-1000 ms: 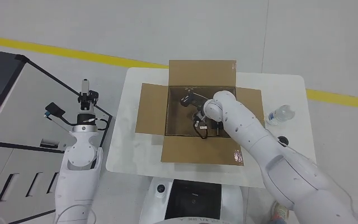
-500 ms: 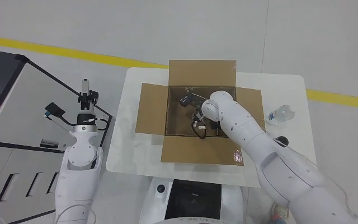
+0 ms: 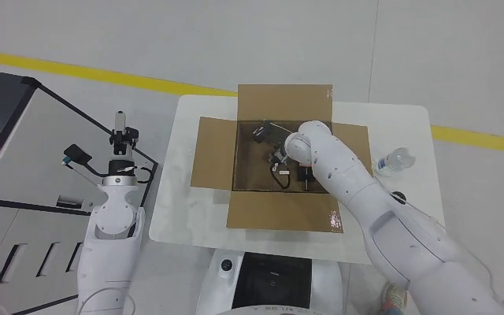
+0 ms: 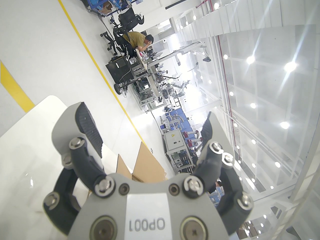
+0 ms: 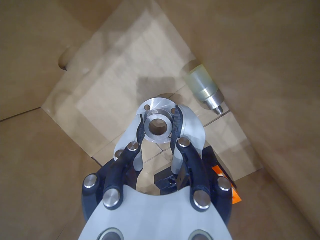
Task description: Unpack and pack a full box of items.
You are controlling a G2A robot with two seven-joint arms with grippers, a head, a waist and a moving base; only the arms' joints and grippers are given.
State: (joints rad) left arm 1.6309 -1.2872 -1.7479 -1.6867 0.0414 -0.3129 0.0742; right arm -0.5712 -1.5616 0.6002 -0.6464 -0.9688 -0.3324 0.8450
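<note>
The box (image 3: pixel 214 153) sits open on your white desk (image 3: pixel 177 213), flaps spread. Inside it, the right gripper (image 5: pixel 158 117) has its fingers narrowed onto the hub of a metal flange (image 5: pixel 155 103). Unpacking looks the step in hand: next, lift straight, clear of the walls. The left gripper (image 4: pixel 146 113), fingers wide and empty, hangs beside the desk; a yellow line (image 3: pixel 94 73) crosses the pale floor.
</note>
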